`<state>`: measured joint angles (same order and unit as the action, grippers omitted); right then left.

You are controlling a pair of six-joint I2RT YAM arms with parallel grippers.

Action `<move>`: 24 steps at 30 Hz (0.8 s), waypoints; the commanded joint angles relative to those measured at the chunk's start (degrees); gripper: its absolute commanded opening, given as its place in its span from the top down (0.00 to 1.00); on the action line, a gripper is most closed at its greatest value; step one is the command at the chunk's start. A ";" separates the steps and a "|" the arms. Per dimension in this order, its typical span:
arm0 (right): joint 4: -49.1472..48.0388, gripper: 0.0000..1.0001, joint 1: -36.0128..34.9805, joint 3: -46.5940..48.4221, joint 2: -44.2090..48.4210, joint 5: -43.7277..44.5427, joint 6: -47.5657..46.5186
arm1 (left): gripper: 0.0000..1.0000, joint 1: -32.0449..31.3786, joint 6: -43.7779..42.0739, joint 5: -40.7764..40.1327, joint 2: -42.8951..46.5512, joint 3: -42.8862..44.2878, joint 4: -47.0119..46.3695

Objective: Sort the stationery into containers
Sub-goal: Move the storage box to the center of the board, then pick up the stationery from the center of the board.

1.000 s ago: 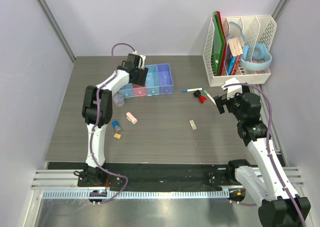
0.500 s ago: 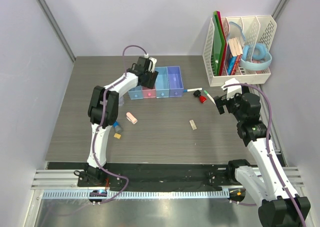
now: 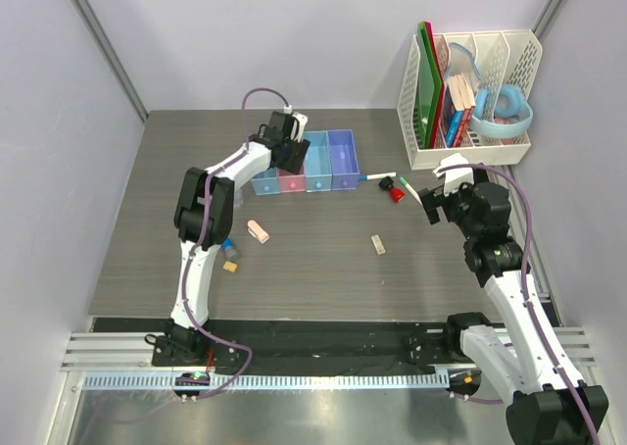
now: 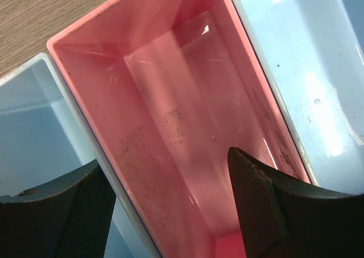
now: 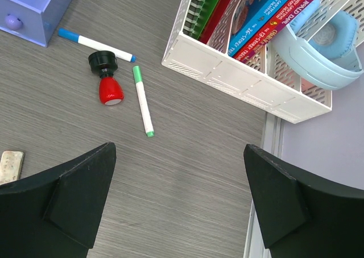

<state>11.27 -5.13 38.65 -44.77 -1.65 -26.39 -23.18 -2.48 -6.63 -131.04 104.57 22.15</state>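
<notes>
Left gripper (image 4: 165, 161) low over pink bin (image 4: 170, 70), second in four-bin row (image 3: 304, 161) at far centre; jaws wide, gripping nothing. Right gripper (image 5: 179, 150) raised at right, jaws wide, empty. Just left of it: red-black piece (image 5: 108, 79), two pens (image 5: 142, 99). Nearer, at centre: beige eraser (image 3: 377, 244); further left, pink stapler (image 3: 258, 231).
</notes>
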 commanded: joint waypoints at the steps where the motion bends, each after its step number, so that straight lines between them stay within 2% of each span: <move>1: -1.25 0.00 -0.24 0.11 0.04 -0.46 0.46 | 0.25 -0.11 -0.95 -0.57 2.45 1.86 -2.82; 14: -0.63 0.00 -0.24 0.63 -0.14 -2.21 0.11 | 0.21 -0.20 0.19 0.83 10.71 -1.47 -2.38; 20: 2.00 0.00 -0.23 1.95 -0.75 -4.76 -0.59 | 0.20 -0.20 -1.47 -0.21 17.66 -3.84 1.57; 24: 2.18 0.00 -0.15 1.60 -0.31 -4.77 -0.85 | 0.20 0.67 -4.11 -1.72 22.05 -6.83 7.54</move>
<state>13.47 -5.13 38.68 -45.58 -5.21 -26.83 -23.22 -4.01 -7.07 -114.80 100.42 24.01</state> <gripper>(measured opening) 0.996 0.796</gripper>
